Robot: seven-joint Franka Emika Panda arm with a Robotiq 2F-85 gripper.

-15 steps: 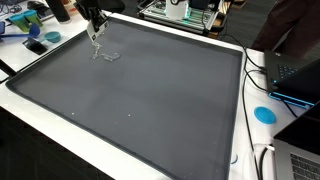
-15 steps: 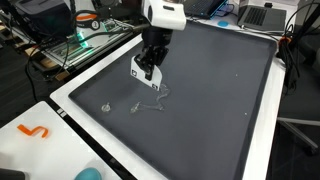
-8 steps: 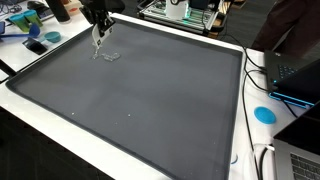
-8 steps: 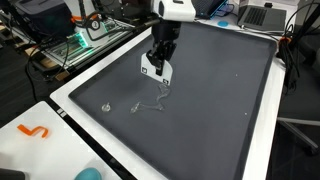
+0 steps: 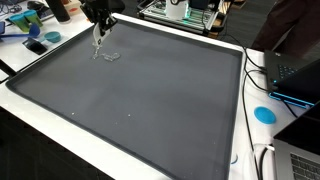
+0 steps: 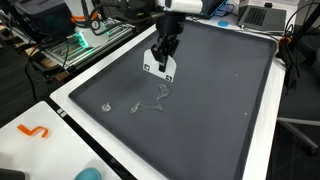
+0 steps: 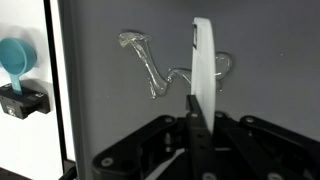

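Over grey mat (image 7: 110, 120), claw (image 7: 196, 106) clamps tight on a thin white strip (image 7: 203, 55).

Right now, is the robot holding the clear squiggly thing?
No, the squiggly thing lies on the mat; the jaws grip a white strip.

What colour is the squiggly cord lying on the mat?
Clear and see-through; the cord shows best in the wrist view.

Matte black gripper (image 6: 161, 62), plain white tag (image 7: 203, 60) with small black marks on it in an exterior view. Glassy clear cord (image 7: 150, 72), no tint at all, over a flat dark grey mat (image 6: 220, 110) — unpatterned. White table (image 6: 50, 145). Teal scoop (image 7: 14, 56) on a black block (image 7: 22, 100) — orange squiggle (image 6: 33, 131), bright blue disc (image 5: 264, 114).
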